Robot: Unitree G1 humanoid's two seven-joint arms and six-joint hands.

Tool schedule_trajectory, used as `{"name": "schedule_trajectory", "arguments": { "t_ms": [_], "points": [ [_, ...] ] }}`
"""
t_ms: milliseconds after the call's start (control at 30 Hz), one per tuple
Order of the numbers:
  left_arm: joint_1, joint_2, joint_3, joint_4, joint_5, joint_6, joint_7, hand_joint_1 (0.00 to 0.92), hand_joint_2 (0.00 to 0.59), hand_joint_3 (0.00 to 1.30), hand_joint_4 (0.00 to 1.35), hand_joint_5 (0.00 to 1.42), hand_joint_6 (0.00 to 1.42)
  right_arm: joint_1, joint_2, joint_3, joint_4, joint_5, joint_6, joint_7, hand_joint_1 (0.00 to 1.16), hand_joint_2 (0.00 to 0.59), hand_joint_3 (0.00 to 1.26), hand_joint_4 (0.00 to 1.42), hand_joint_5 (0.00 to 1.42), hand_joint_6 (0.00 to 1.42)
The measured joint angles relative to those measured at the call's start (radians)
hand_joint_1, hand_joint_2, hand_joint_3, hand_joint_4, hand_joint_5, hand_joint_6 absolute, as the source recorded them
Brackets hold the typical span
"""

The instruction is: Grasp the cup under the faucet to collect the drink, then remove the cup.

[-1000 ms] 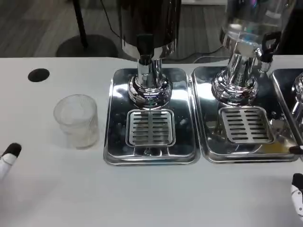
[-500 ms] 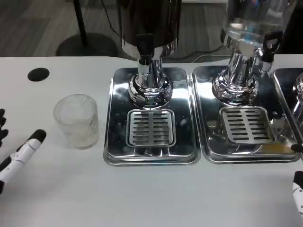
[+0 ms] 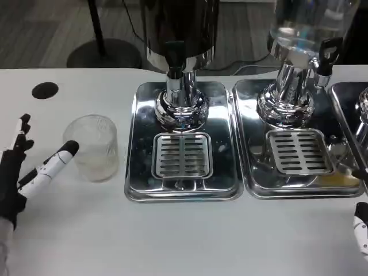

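the cup [image 3: 92, 147], a clear ribbed tumbler, stands upright on the white desk [image 3: 172, 236] at middle left of the frame, just left of the left steel drip tray [image 3: 135, 144] and not on it. nothing can be seen inside it.

the left hand [image 3: 26, 172] sits at the left edge of the frame, released, its fingers [image 3: 54, 164] spread apart and holding nothing. one white finger with a black tip reaches to the cup's left side; whether it touches the glass cannot be told. the others fan up and away toward the left edge.

the right hand [image 3: 361, 233] shows as a small white and black part at the lower right corner; whether its fingers are released or clenched cannot be told.

the dark dispenser [image 3: 181, 29] stands at top centre, its faucet [image 3: 175, 57] above a slotted grate [image 3: 182, 155] in the left tray. a second, clear dispenser [image 3: 302, 34] stands at upper right over a second tray [image 3: 247, 172] with its own grate [image 3: 299, 152]. a black round disc [image 3: 45, 90] lies on the desk at upper left, well apart from the cup.
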Motion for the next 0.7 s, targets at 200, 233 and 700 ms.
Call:
{"name": "schedule_trajectory", "arguments": {
  "t_ms": [200, 233, 700],
  "points": [
    [-0.001, 0.0, -0.019, 0.017, 0.014, 0.0, 0.007, 0.258, 0.072, 0.0, 0.0, 0.1, 0.11, -0.003, 0.001, -0.001, 0.0, 0.005, 0.0, 0.0, 0.7, 0.518, 0.32, 0.24, 0.14, 0.04],
    [-0.001, 0.001, -0.026, 0.019, 0.018, 0.0, 0.008, 0.258, 0.071, 0.0, 0.0, 0.1, 0.11, -0.003, 0.001, -0.002, 0.0, 0.005, 0.0, 0.0, 0.7, 0.518, 0.32, 0.24, 0.14, 0.04],
    [-0.023, 0.006, -0.085, 0.032, 0.063, 0.011, 0.017, 0.304, 0.085, 0.0, 0.0, 0.1, 0.13, -0.025, 0.0, -0.004, 0.0, 0.009, 0.0, 0.0, 0.7, 0.517, 0.32, 0.25, 0.14, 0.04]
  ]
}}
